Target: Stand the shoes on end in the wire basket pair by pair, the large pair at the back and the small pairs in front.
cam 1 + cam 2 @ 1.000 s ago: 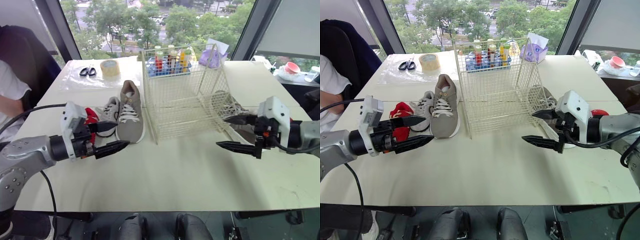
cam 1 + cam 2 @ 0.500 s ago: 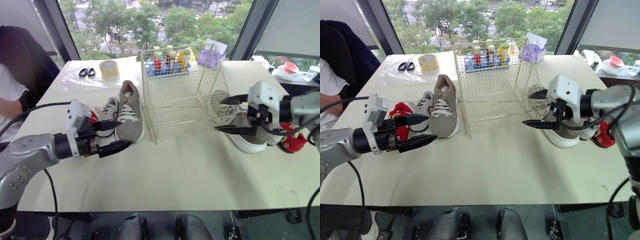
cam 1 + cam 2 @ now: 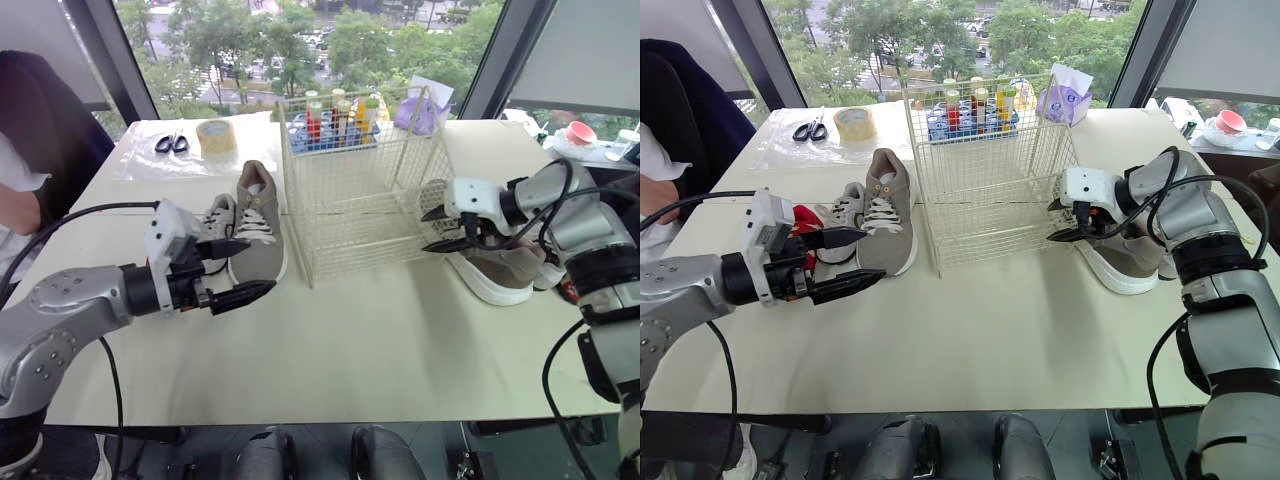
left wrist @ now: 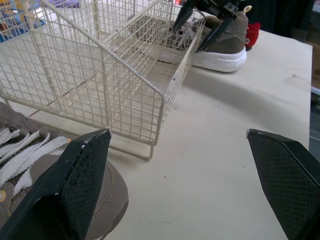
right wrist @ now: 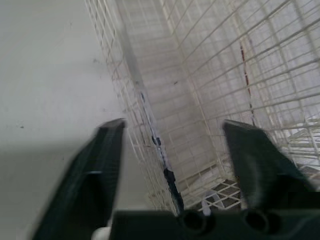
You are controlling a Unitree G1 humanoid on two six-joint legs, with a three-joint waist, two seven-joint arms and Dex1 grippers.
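Right gripper (image 3: 427, 231) has swung in from over the open surface (image 3: 380, 350) to the right wall of the wire basket (image 3: 350, 200). Left gripper (image 3: 872, 254) has barely shifted.

Right gripper: fingers spread, holding nothing, tips at the basket's right wall near its front corner. In the right wrist view a wire edge of the basket runs up between the two fingers. Can't tell if there's contact.

Left gripper: spread wide and empty, over the surface just in front of the shoes left of the basket.

Shoes:
- left large shoe (image 3: 258, 225), taupe, flat on its sole, just beside the basket's left wall
- small grey shoe (image 3: 222, 222), flat, right alongside it on the outer side
- red shoe (image 3: 800, 220), partly hidden behind the left gripper
- right large shoe (image 3: 495, 270), taupe with a white sole, flat on the surface just right of the basket, close behind the right gripper
- second red shoe (image 4: 253, 35), just beyond it

Wire basket stands mid-surface, with a rack of bottles (image 3: 330, 125) right behind it. Scissors (image 3: 168, 143) and a tape roll (image 3: 218, 135) sit at the far left.
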